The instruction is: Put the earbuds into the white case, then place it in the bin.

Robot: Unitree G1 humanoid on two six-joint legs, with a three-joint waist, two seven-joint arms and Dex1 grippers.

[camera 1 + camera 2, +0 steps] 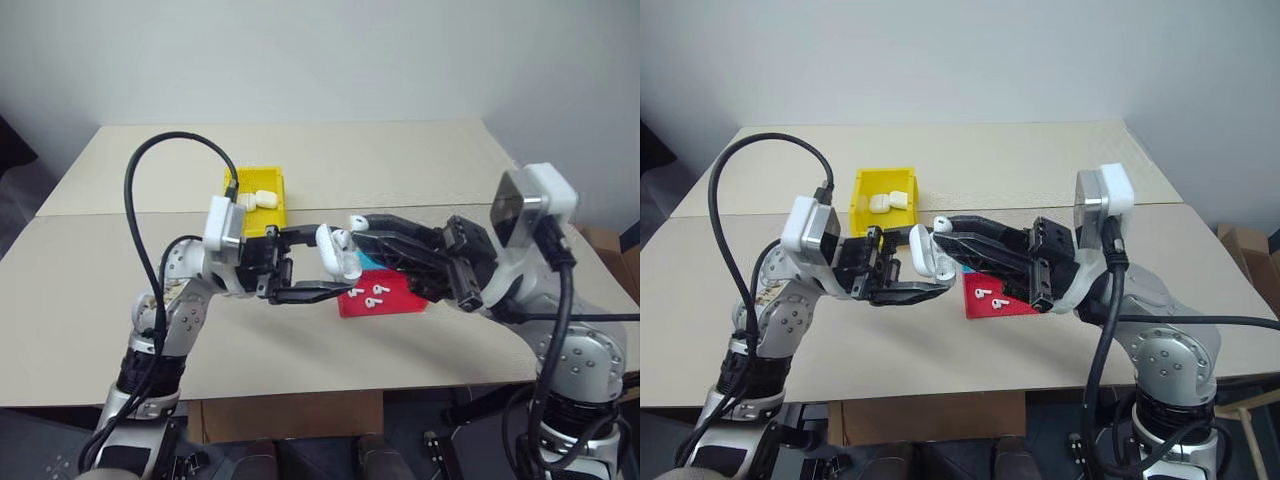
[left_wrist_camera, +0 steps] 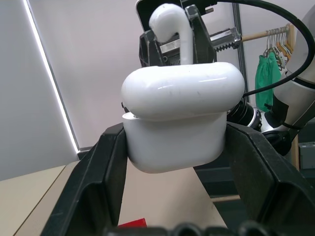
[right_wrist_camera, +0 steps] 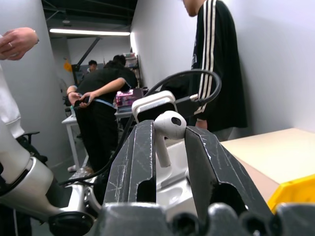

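My left gripper (image 1: pixel 325 264) is shut on the white case (image 1: pixel 340 255), held in the air over the table with its lid looking raised. From the right, my right gripper (image 1: pixel 358 226) is shut on one white earbud (image 1: pixel 357 221), stem pointing down at the case's top. In the left wrist view the earbud (image 2: pixel 172 29) stands just behind the case (image 2: pixel 177 118); I cannot tell if they touch. The right wrist view shows the earbud (image 3: pixel 167 127) pinched between the two fingers. The yellow bin (image 1: pixel 281 205) sits behind my left hand with white cases (image 1: pixel 256 200) in it.
A red-and-blue tray (image 1: pixel 405 302) lies under my right gripper with loose earbuds (image 1: pixel 368 295) on it. The beige table (image 1: pixel 380 160) stretches back to a wall. Several people (image 3: pixel 106 98) stand in the room behind, seen in the right wrist view.
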